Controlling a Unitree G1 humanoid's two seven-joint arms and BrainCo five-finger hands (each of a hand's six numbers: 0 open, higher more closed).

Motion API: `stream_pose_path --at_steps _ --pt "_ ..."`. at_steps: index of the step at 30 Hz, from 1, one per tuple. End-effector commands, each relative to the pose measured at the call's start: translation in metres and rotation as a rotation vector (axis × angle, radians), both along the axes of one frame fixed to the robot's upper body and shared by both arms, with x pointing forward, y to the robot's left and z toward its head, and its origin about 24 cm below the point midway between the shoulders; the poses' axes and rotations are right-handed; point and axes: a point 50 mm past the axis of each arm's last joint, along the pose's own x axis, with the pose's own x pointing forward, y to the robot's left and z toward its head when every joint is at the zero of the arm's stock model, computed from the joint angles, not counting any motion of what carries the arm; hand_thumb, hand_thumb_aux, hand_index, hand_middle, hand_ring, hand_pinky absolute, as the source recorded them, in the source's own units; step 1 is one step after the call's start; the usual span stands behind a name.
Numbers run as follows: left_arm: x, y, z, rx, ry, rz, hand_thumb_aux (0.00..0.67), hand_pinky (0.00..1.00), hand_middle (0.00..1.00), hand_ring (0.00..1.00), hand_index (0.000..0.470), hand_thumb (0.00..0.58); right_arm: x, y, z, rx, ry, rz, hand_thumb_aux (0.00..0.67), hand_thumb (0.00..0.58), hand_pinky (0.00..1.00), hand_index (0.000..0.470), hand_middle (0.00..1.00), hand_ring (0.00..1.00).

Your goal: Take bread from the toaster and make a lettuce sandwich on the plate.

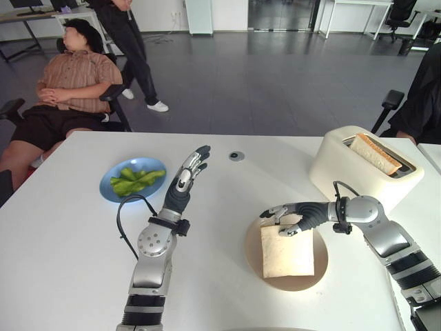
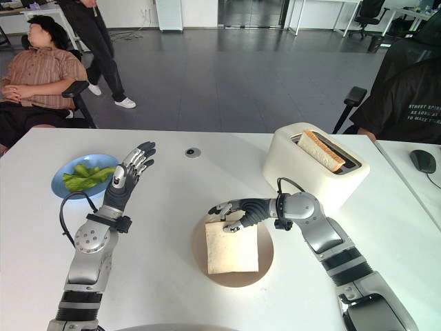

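One slice of bread [image 1: 287, 251] is held by my right hand just over the tan plate [image 1: 253, 258] at the table's middle right. My right hand [image 1: 291, 218] is over the slice's far edge, fingers curled and touching it. A second slice [image 1: 375, 153] stands up out of the white toaster [image 1: 344, 172] at the back right. Green lettuce [image 1: 136, 181] lies in a blue bowl [image 1: 110, 194] at the left. My left hand [image 1: 186, 176] is raised over the table right of the bowl, fingers spread and holding nothing.
A small round grommet [image 1: 236, 156] sits in the tabletop at the back centre. A computer mouse [image 2: 422, 161] lies on the neighbouring desk to the right. Bare white tabletop [image 1: 62, 255] stretches along the front left.
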Motion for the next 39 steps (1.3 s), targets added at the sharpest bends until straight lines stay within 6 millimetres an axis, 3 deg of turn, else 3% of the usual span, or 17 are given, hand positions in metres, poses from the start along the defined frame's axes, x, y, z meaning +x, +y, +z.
stream_pose_path --at_steps 1,4,9,11,13,17,22,25,30,39 --pt "0.002 0.003 0.003 0.015 -0.015 0.001 0.000 0.00 0.00 0.00 0.000 0.000 0.007 -0.006 0.015 -0.010 -0.072 -0.018 0.000 0.000 0.00 0.000 0.00 0.00" --pt "0.004 0.010 0.007 0.039 -0.031 0.017 0.000 0.00 0.00 0.00 0.000 0.000 0.013 -0.007 0.036 0.039 -0.141 -0.038 0.000 0.000 0.00 0.000 0.00 0.00" --pt "0.012 0.031 0.018 0.161 -0.086 0.089 0.000 0.00 0.00 0.00 0.000 0.000 0.025 -0.008 0.098 0.193 -0.363 -0.108 0.000 0.000 0.00 0.000 0.00 0.00" --pt "0.019 0.047 0.021 0.263 -0.076 0.158 0.000 0.00 0.00 0.00 0.000 0.000 0.030 -0.011 0.114 0.264 -0.446 -0.165 0.000 0.000 0.00 0.000 0.00 0.00" --pt "0.033 0.081 0.019 0.468 -0.004 0.297 0.000 0.00 0.00 0.00 0.000 0.000 0.033 -0.015 0.124 0.323 -0.501 -0.217 0.000 0.000 0.00 0.000 0.00 0.00" --pt "0.057 0.140 0.015 0.889 0.127 0.519 0.000 0.00 0.00 0.00 0.000 0.000 0.033 -0.016 0.124 0.348 -0.518 -0.242 0.000 0.000 0.00 0.000 0.00 0.00" --pt "0.075 0.176 0.022 1.386 0.148 0.692 0.000 0.00 0.00 0.00 0.000 0.000 0.032 -0.013 0.120 0.346 -0.507 -0.231 0.000 0.000 0.00 0.000 0.00 0.00" --pt "0.084 0.185 0.025 1.656 0.147 0.722 0.000 0.00 0.00 0.00 0.000 0.000 0.031 -0.011 0.118 0.346 -0.502 -0.219 0.000 0.000 0.00 0.000 0.00 0.00" --pt "0.086 0.186 0.006 1.946 0.213 0.630 0.000 0.00 0.00 0.00 0.000 0.000 0.028 -0.007 0.117 0.350 -0.497 -0.202 0.000 0.000 0.00 0.000 0.00 0.00" --pt "0.077 0.184 -0.025 2.045 0.360 0.479 0.000 0.00 0.00 0.00 0.000 0.000 0.026 -0.006 0.116 0.353 -0.496 -0.196 0.000 0.000 0.00 0.000 0.00 0.00"
